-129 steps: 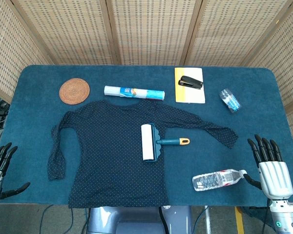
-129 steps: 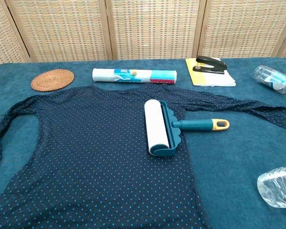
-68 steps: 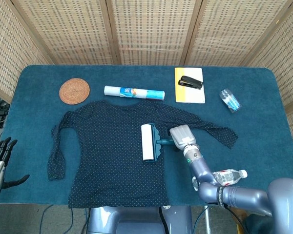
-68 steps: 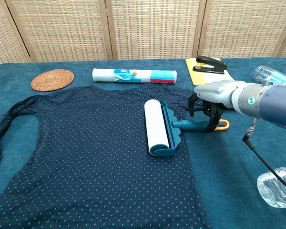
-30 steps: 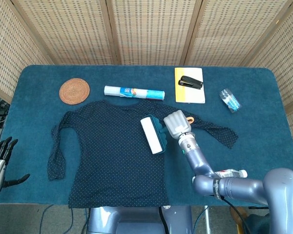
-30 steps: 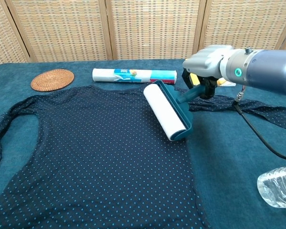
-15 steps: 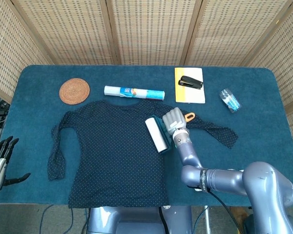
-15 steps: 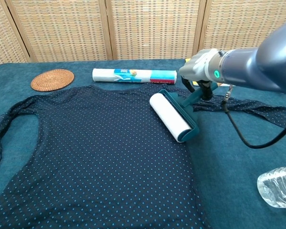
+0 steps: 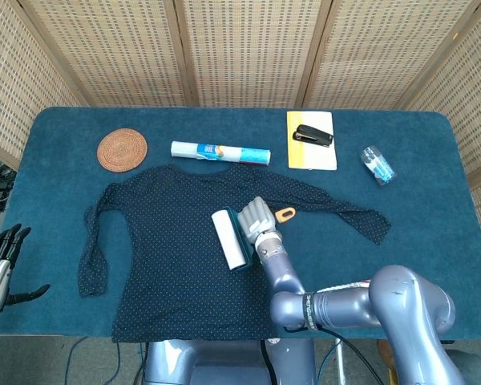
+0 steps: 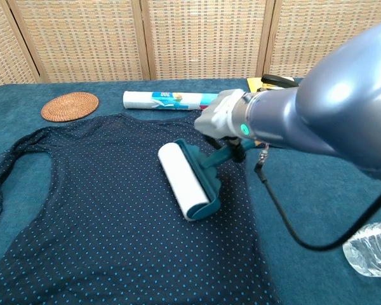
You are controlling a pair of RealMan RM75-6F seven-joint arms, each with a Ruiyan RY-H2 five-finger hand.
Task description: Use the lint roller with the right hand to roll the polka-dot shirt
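The right hand (image 9: 256,218) is wrapped around the teal handle of the lint roller (image 9: 232,238), whose white roll lies slantwise on the middle of the polka-dot shirt (image 9: 172,257), spread flat across the centre of the blue table (image 9: 433,176). In the chest view the roll seems to touch the fabric, though the angle leaves that unsure. At the lower left edge of the head view the left hand (image 9: 0,269) hangs beside the table, fingers spread, holding nothing.
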